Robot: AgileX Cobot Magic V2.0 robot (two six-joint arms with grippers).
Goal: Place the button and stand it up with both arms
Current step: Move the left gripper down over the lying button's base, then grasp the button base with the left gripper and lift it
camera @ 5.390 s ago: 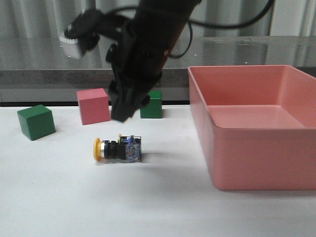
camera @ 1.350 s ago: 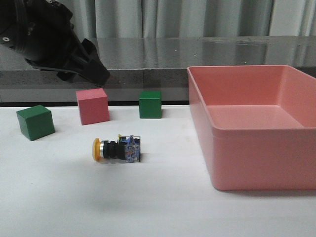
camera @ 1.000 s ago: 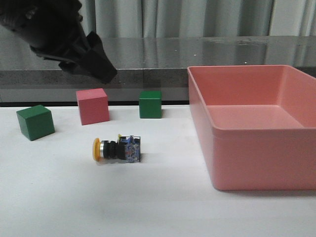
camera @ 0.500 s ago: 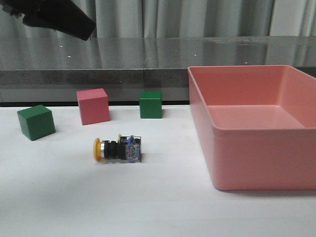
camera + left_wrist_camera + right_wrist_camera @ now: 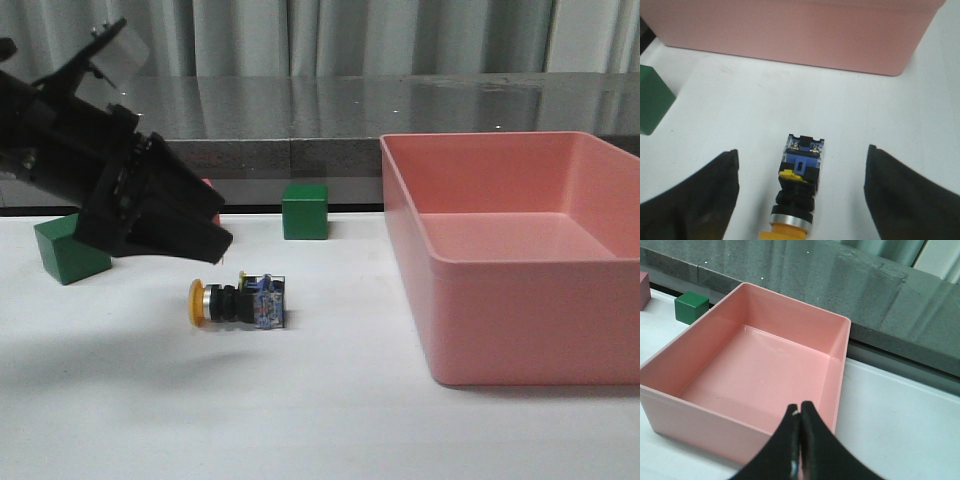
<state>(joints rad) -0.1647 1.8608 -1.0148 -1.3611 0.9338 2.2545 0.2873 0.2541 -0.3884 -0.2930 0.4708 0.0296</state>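
The button [image 5: 238,303] lies on its side on the white table, yellow cap pointing left and clear-bluish base pointing right. My left gripper [image 5: 212,243] hangs low just up and left of it, apart from it. In the left wrist view the button [image 5: 799,182] lies between the two widely spread black fingers [image 5: 695,195], untouched; the left gripper [image 5: 801,150] is open. My right gripper [image 5: 800,409] is shut and empty, above the near wall of the pink bin [image 5: 700,412]. The right arm is out of the front view.
A large pink bin [image 5: 430,300] stands at the right. A green cube [image 5: 66,250] sits at the left and another green cube [image 5: 305,210] at the back middle. A pink cube [image 5: 209,186] is mostly hidden behind my left arm. A dark ledge runs behind the table.
My left arm has come down from the upper left to just beside the button, now covering the pink cube. The button and cubes have not moved.
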